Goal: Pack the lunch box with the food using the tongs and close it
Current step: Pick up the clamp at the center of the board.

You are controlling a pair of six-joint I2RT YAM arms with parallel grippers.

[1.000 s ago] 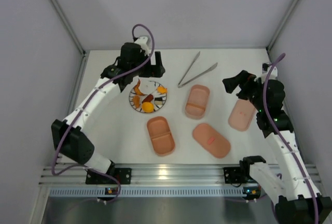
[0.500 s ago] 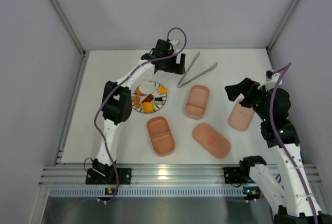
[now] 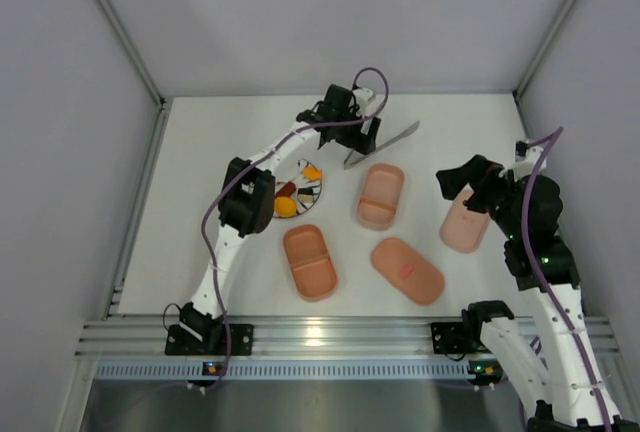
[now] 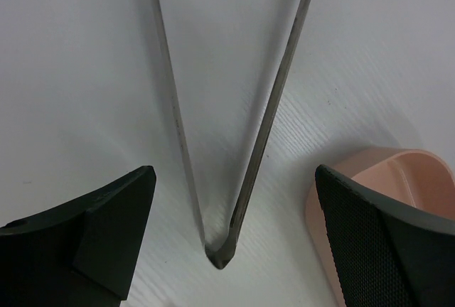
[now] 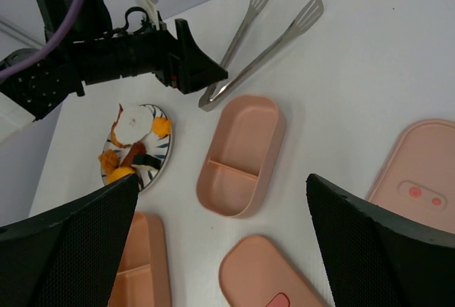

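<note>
The tongs (image 4: 270,108) lie flat on the table with their joined end between the fingers of my left gripper (image 4: 233,239), which stands open just above them and holds nothing. From above, my left gripper (image 3: 362,140) covers part of one of the tongs' (image 3: 398,138) arms. Two pink lunch box trays (image 3: 381,195) (image 3: 310,261) sit empty. The lid with a red mark (image 3: 407,270) lies at the front. The red-spotted lid (image 5: 426,172) lies at the right under my open right gripper (image 3: 456,178). Food (image 3: 286,206) sits on the striped plate (image 3: 305,192).
My left arm (image 3: 270,157) stretches across the plate and hides part of it. One tray's rim (image 4: 398,168) lies just right of the left gripper. Walls close in the table at the back and on both sides.
My left arm has swung right from over the plate to the joined end of the tongs. The right arm has shifted slightly. Both grippers have stayed open.
</note>
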